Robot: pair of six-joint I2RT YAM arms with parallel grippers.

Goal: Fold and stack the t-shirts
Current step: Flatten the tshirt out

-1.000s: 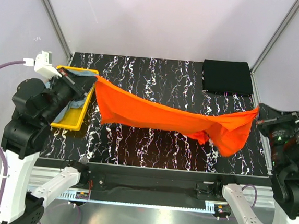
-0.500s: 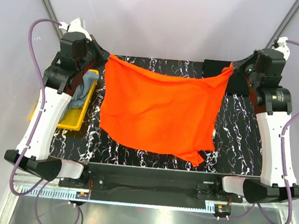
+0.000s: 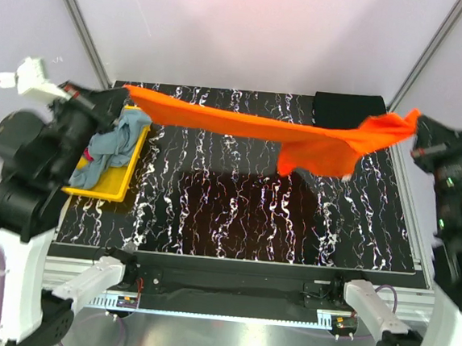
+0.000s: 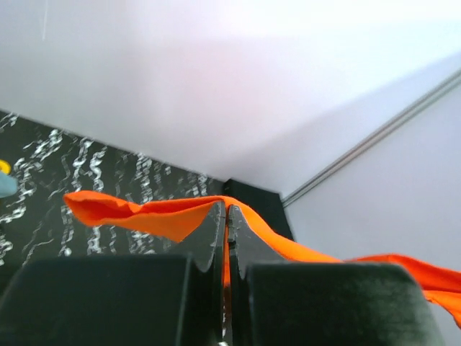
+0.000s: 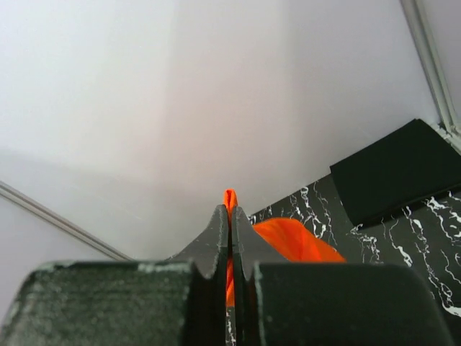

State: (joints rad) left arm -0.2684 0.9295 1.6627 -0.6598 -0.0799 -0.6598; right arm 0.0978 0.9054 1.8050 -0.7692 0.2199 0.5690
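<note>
**While held at both ends: orange t-shirt stretched above the counter**

Where the two arms are raised, we see the left gripper and the right gripper each clamped tight on an edge of the orange t-shirt. The shirt hangs as a sagging band over the far half of the counter, clear of its surface. Behind its right end, a folded black t-shirt lies in the far right corner. At the left edge, a yellow bin holds a crumpled grey-blue t-shirt.

Left pincer clamped on orange t-shirt, above marbled table.
</note>
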